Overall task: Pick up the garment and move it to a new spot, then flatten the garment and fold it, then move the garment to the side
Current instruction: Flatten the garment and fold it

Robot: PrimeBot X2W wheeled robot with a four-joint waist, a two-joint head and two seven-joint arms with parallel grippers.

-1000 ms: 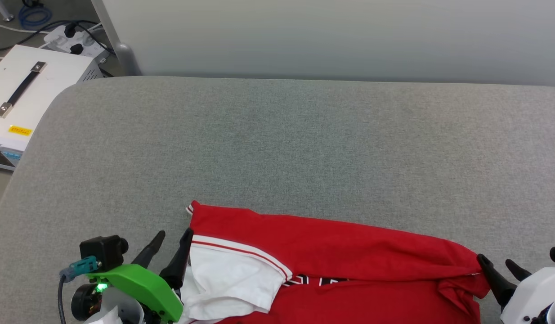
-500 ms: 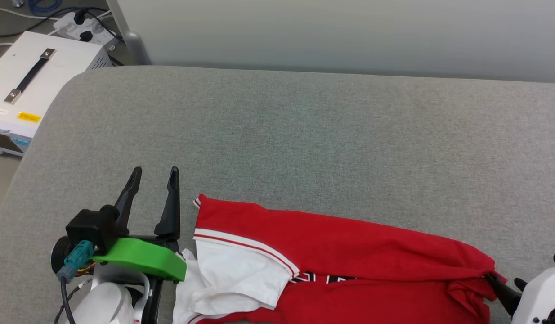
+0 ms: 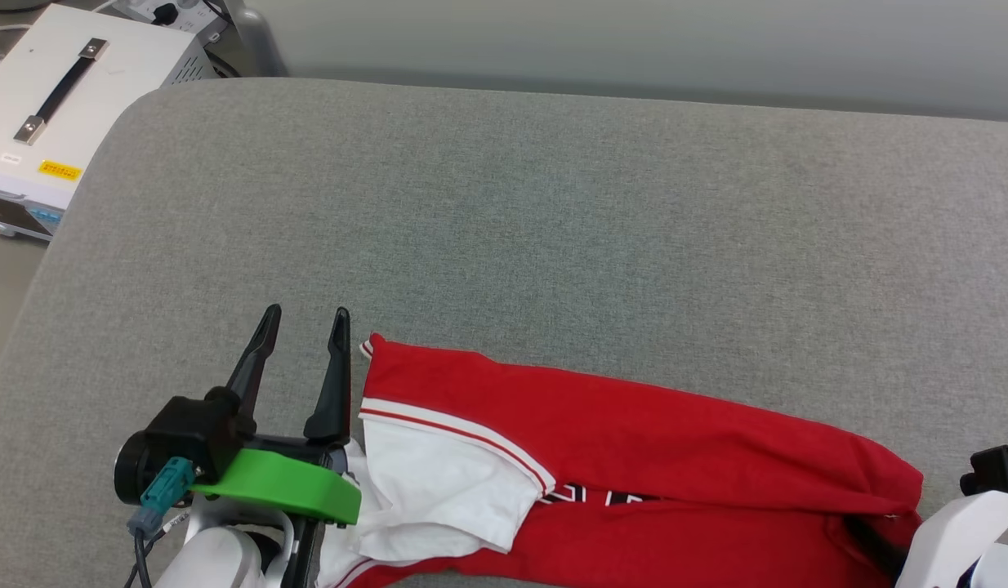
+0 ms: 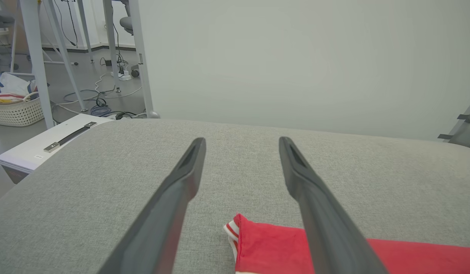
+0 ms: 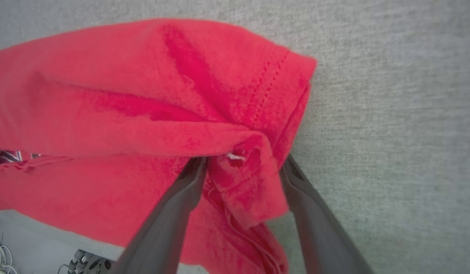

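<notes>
The garment (image 3: 635, 441) lies folded lengthwise along the near edge of the grey cushion, red with a white sleeve (image 3: 439, 482) at its left end and black lettering peeking out at the fold. My left gripper (image 3: 305, 314) is held open above the cushion just left of the garment's far left corner (image 4: 265, 247), with nothing between its fingers. In the left wrist view the left gripper (image 4: 241, 140) points across the cushion toward the wall. My right gripper (image 5: 242, 159) is at the garment's right end, its open fingers straddling a bunched fold of the red hem (image 5: 254, 190). Its white wrist (image 3: 961, 531) shows at the lower right.
The grey cushion (image 3: 553, 229) stretches wide beyond the garment, up to a pale wall panel (image 3: 635, 33). A white box with a black handle (image 3: 55, 106) sits on the floor past the cushion's left corner. Table legs, cables and a laundry basket (image 4: 14, 110) stand farther off.
The head camera has tilted down. My left gripper drew off the white sleeve and moved forward beside the garment's left corner. My right gripper pushed in onto the right hem, its fingers now astride the fold.
</notes>
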